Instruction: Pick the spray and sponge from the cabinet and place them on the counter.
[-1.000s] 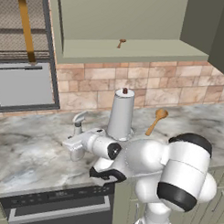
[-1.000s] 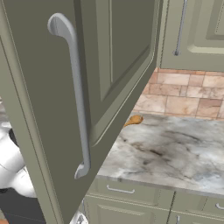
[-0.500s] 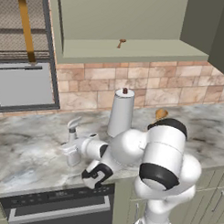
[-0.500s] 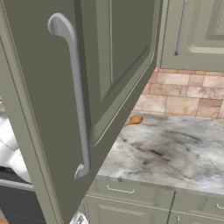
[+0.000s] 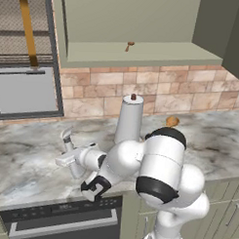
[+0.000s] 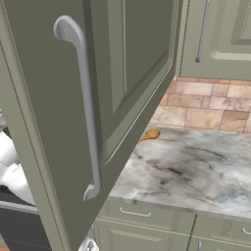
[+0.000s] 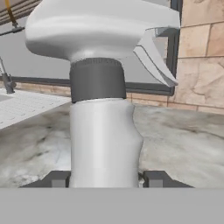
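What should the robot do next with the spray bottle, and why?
Probably lower it the last bit and let go. In the hand view the fingers sit on either side of the spray, and the left base view shows the bottle tilted at the counter, near its front edge.

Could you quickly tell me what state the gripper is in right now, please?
Gripper: fingers closed around the spray, which is held tilted at the counter.

- The spray (image 7: pixel 103 109) hides its own base behind the finger tips (image 7: pixel 57 178) in the hand view.
- Behind the arm, the wooden spoon (image 5: pixel 172 121) shows just its bowl.
- The cabinet door (image 6: pixel 88 98) hides the counter (image 6: pixel 196 166) to its left.
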You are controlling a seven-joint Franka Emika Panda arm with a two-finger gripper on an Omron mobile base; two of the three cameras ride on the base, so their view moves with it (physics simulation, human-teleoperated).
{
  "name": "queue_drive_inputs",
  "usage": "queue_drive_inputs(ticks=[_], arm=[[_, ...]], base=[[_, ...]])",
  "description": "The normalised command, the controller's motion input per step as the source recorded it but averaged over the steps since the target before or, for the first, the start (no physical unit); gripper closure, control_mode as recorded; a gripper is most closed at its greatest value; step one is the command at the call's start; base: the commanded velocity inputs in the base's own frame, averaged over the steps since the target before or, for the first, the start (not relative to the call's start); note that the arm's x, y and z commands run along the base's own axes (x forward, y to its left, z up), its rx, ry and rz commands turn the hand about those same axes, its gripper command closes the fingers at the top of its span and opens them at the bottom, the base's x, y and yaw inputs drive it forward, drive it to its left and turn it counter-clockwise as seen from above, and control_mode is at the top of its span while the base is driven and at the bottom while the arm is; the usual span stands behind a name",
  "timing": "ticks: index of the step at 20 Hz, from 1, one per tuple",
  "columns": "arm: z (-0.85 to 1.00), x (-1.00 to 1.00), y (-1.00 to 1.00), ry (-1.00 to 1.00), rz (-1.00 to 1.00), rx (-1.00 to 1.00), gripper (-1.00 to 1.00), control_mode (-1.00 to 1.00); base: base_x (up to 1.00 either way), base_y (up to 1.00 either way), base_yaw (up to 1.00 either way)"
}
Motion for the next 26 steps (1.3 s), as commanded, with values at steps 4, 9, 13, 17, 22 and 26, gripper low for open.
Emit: queue_drive_inputs(ticks=[4, 9, 13, 17, 22, 26], arm=[[-0.32, 0.0, 0.0, 0.0, 0.0, 0.0, 1.0, -1.0], [-0.28, 0.0, -0.09, 0.0, 0.0, 0.0, 1.0, -1.0], [-0.28, 0.0, -0.21, 0.0, 0.0, 0.0, 1.0, -1.0], [-0.33, 0.0, -0.25, 0.01, 0.0, 0.01, 1.0, -1.0], [-0.4, 0.0, -0.27, 0.04, 0.0, 0.05, 1.0, -1.0], [-0.47, 0.0, -0.22, 0.04, 0.0, 0.05, 1.0, -1.0]], base=[[0.0, 0.0, 0.0], [0.0, 0.0, 0.0], [0.0, 0.0, 0.0], [0.0, 0.0, 0.0], [0.0, 0.0, 0.0], [0.0, 0.0, 0.0]])
